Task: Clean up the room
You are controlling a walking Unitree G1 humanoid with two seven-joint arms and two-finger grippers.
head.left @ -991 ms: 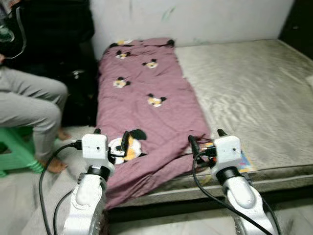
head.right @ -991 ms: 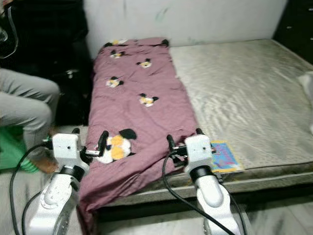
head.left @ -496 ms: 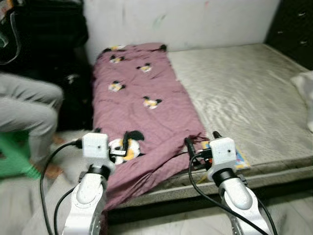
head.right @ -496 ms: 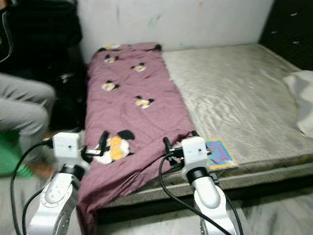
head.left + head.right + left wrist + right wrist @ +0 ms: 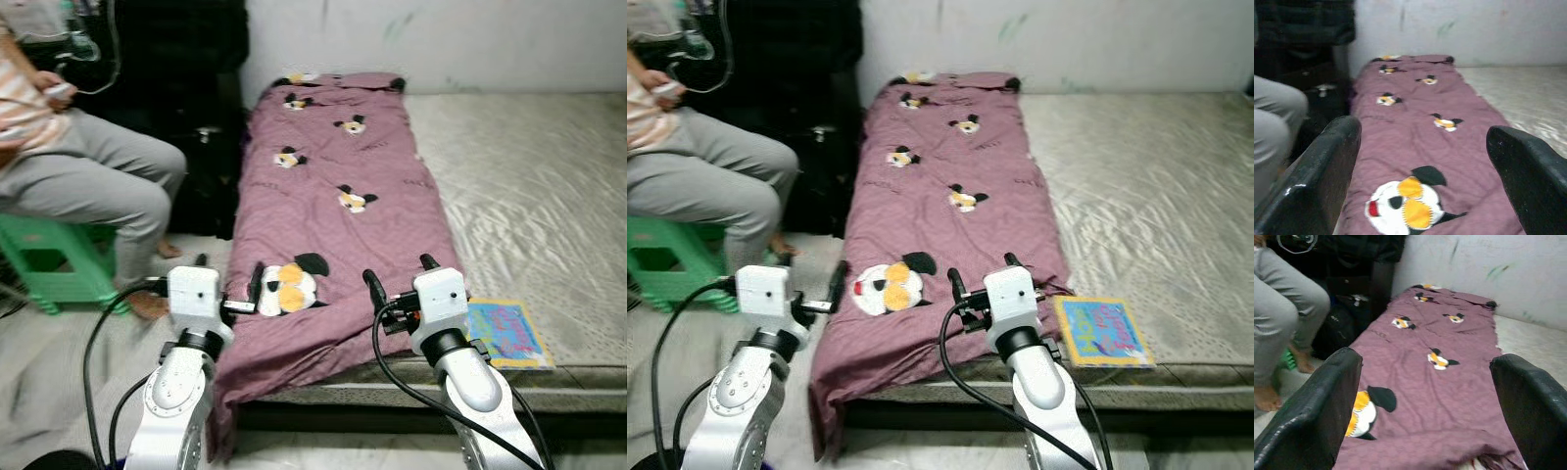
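Observation:
A mauve blanket (image 5: 343, 211) printed with cartoon mouse heads lies lengthwise along the left part of a bare grey mattress (image 5: 534, 186), its near end drooping over the bed's front edge. My left gripper (image 5: 227, 282) hovers open just off the blanket's near left corner. My right gripper (image 5: 397, 276) is open over the blanket's near right corner. Both wrist views look along the blanket (image 5: 1420, 142), (image 5: 1435, 377) between wide-apart fingers (image 5: 1317, 171), (image 5: 1317, 406) with nothing held. A colourful book (image 5: 505, 333) lies on the mattress right of my right gripper.
A person in grey trousers (image 5: 93, 186) sits on a green stool (image 5: 49, 269) at the left, feet on the floor near my left arm. A dark bag (image 5: 201, 166) stands between the person and the bed. A white wall (image 5: 441, 39) backs the bed.
The camera has swung to the left: the bed's right side has left the picture and the seated person shows more fully. Both grippers remain open over the blanket's near end.

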